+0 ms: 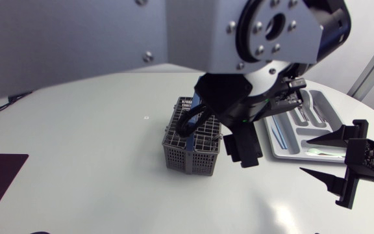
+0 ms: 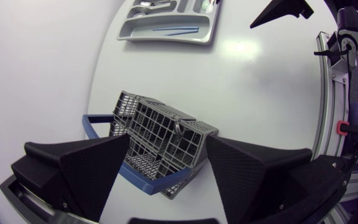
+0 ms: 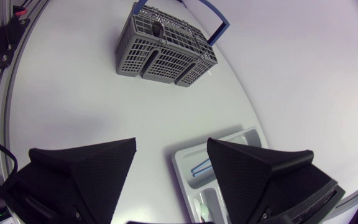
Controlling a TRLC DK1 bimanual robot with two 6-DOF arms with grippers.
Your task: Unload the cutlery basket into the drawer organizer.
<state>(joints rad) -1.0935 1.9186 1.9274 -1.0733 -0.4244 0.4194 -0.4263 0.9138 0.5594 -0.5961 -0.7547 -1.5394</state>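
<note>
Left wrist view: my left gripper (image 2: 166, 142) spread wide above the cutlery basket (image 2: 157, 121), nothing gripped; right gripper (image 3: 171, 144) also spread, at the drawer organizer (image 3: 182, 155) edge.

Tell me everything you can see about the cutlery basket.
The cutlery basket is grey plastic lattice, split into several compartments, with a blue handle standing upright. It stands upright on the white table, apart from the drawer organizer. The left gripper hangs open above it. Contents unclear.

The grey plastic mesh cutlery basket (image 1: 188, 156) with a blue handle stood upright mid-tabletop. The pale grey compartmented drawer organizer (image 1: 330, 112) lay apart at its three o'clock.
</note>
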